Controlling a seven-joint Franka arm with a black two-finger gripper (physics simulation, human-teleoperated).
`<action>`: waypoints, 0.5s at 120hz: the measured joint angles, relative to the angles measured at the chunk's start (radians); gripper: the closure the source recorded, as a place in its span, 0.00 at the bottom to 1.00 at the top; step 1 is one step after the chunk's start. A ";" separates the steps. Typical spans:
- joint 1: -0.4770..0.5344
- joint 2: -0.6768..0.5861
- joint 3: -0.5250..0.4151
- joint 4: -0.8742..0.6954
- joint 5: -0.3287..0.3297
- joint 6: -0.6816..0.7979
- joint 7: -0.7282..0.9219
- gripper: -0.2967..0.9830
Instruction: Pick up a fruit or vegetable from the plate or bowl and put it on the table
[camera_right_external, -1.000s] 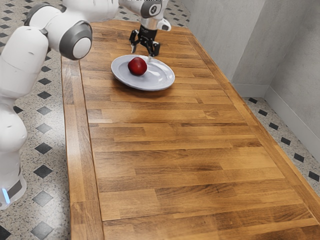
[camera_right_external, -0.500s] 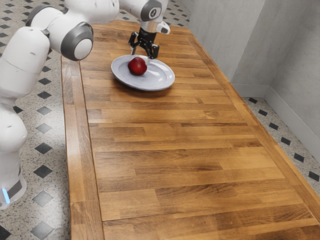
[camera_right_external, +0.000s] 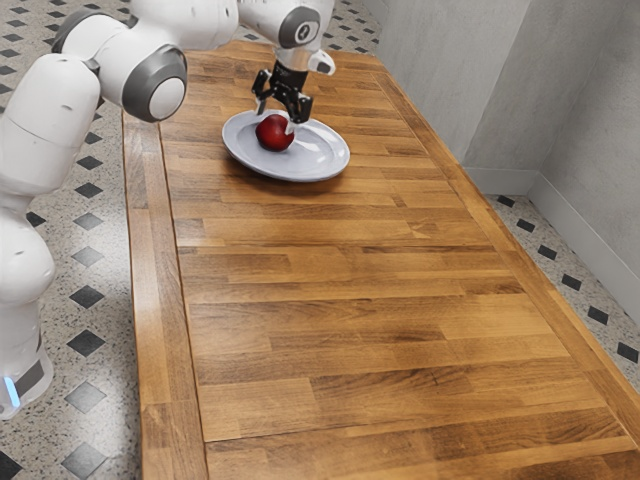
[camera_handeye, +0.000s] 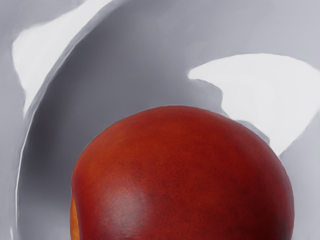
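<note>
My gripper (camera_right_external: 275, 112) is low over the plate in the exterior view, its two fingers spread open at the upper side of a round red fruit (camera_right_external: 273, 134). One fingertip reaches down by the fruit's exterior-view right side; whether it touches cannot be told. The fruit rests on a pale grey-white plate (camera_right_external: 322, 158), left of the plate's middle. In the wrist view the red fruit (camera_handeye: 185, 175) looms large just under my hand, with the plate's surface (camera_handeye: 140, 65) around it.
The wooden table (camera_right_external: 370, 330) stretches toward the exterior view's bottom. Grey walls (camera_right_external: 450, 90) stand beyond its right edge, and a tiled floor (camera_right_external: 88, 300) lies on the left side.
My gripper has come down and moved slightly toward the exterior view's left, from behind the plate to the fruit. Fruit and plate have stayed where they were.
</note>
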 joint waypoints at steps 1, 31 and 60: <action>0.000 0.000 0.000 0.000 0.000 0.000 0.000 0.24; 0.000 0.012 -0.001 -0.003 -0.003 0.015 0.001 0.24; 0.000 0.028 -0.001 -0.004 -0.007 0.023 0.001 0.24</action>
